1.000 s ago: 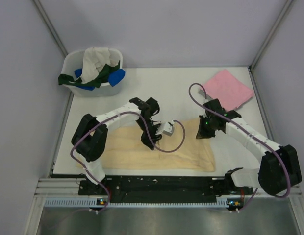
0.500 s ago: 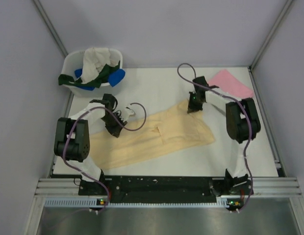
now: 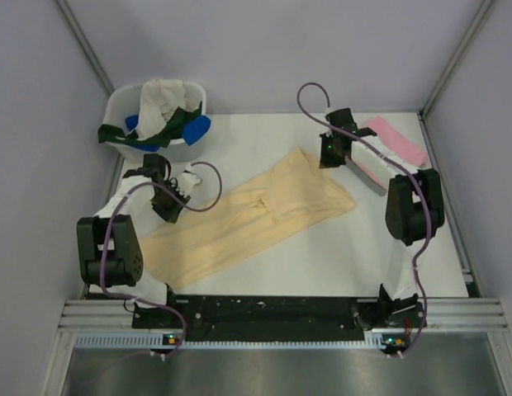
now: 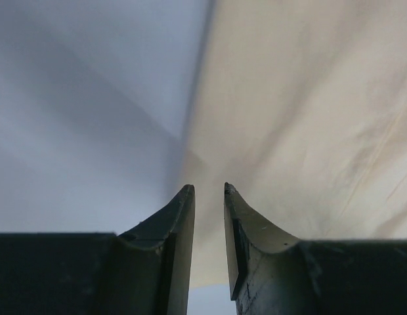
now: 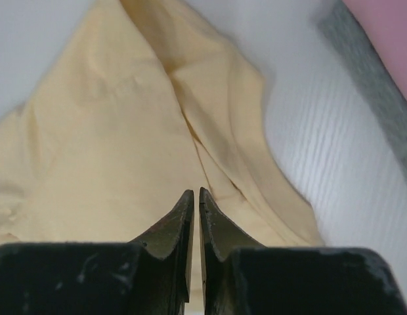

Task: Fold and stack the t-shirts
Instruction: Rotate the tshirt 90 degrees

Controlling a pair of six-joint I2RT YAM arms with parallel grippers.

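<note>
Yellow shirt (image 3: 264, 219) | left gripper (image 3: 172, 211) open, right gripper (image 3: 324, 159) closed at one end | pull gently, evenly (no tugging), lay it flat

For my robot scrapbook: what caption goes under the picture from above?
The peach-yellow t-shirt lies slantwise on the table; pink t-shirt waits folded.

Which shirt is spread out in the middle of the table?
The pale yellow t-shirt. It lies stretched out long across the table, while the pink t-shirt sits at the far right corner and the other shirts are bunched in the white tub.
</note>
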